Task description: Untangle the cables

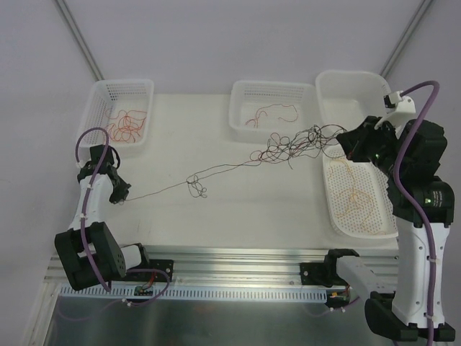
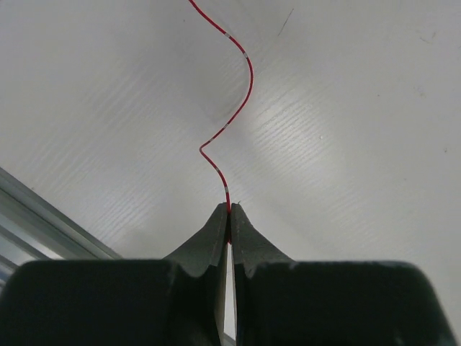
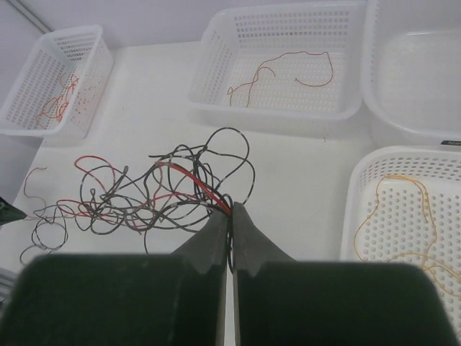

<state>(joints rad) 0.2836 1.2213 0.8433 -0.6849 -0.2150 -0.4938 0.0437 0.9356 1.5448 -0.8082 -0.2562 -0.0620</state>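
Just in front of the middle basket [image 1: 236, 115] sits the knot of cables [image 1: 289, 146] — hair-thin, they look light, springy, slippery. Right of this basket the right gripper [image 3: 231, 209] clamps several strands; far left of it, the left gripper [image 2: 229, 209] pinches one red end — a sound hold.

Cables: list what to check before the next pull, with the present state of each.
1. Left gripper shut on the red wire: ok.
2. Right gripper shut on the edge of the tangle: ok.
3. How many strands the right gripper pinches: cannot tell.
4. Red wire's run toward the tangle free of snags: not ok, a small knot sits midway.
5. Tangle opened up: not ok, bunched beside the right gripper.
6. Both grippers on the same wire: cannot tell.
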